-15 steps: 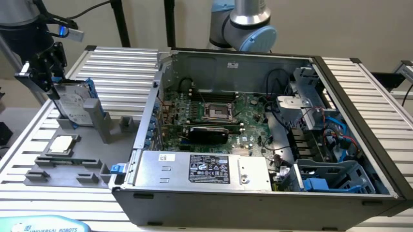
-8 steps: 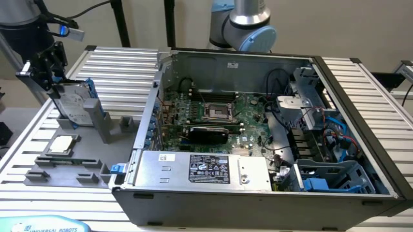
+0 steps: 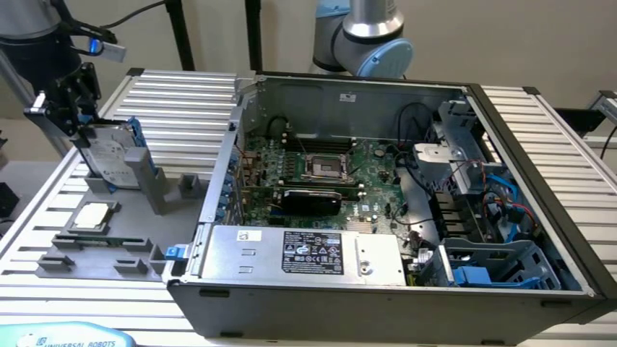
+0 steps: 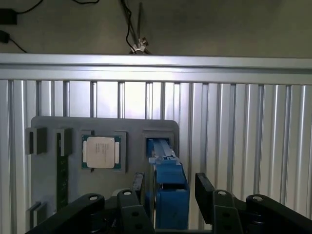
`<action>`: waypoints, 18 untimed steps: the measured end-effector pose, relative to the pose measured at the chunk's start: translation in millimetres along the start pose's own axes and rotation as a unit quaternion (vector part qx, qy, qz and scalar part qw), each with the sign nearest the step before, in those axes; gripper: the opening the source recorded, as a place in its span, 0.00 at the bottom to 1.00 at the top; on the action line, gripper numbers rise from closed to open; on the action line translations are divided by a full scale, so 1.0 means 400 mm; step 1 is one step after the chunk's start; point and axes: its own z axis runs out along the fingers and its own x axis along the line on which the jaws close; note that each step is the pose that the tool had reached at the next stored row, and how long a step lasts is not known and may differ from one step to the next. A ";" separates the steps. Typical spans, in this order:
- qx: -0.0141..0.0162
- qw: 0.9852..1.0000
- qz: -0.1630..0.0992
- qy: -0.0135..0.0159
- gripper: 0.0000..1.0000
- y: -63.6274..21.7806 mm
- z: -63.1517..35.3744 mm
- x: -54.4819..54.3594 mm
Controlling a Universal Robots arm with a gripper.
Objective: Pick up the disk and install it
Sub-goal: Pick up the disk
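Observation:
The disk (image 3: 114, 160), a silver-grey drive with blue rails, stands on edge in a slot of the grey fixture (image 3: 144, 217) at the exterior view's left, beside the computer case. My gripper (image 3: 79, 123) hangs over its upper end. In the wrist view the disk (image 4: 169, 195) shows edge-on as a blue rail. My gripper (image 4: 170, 179) is open and straddles it. One black finger (image 4: 139, 181) stands on each side, with a small gap between finger and rail. Nothing is gripped.
The open computer case (image 3: 540, 166) lies at the exterior view's right, with motherboard (image 3: 318, 170), silver power supply box (image 3: 308, 253) and blue drive cage (image 3: 501, 267). A square chip (image 3: 92, 215) (image 4: 101, 151) sits in the fixture. A slatted aluminium table (image 3: 183, 108) lies underneath.

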 end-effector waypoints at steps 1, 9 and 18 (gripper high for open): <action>0.000 1.000 0.000 0.000 0.54 0.000 0.001 0.001; 0.001 1.000 -0.001 0.000 0.54 0.000 0.006 0.003; 0.002 1.000 -0.001 0.000 0.45 0.000 0.009 0.004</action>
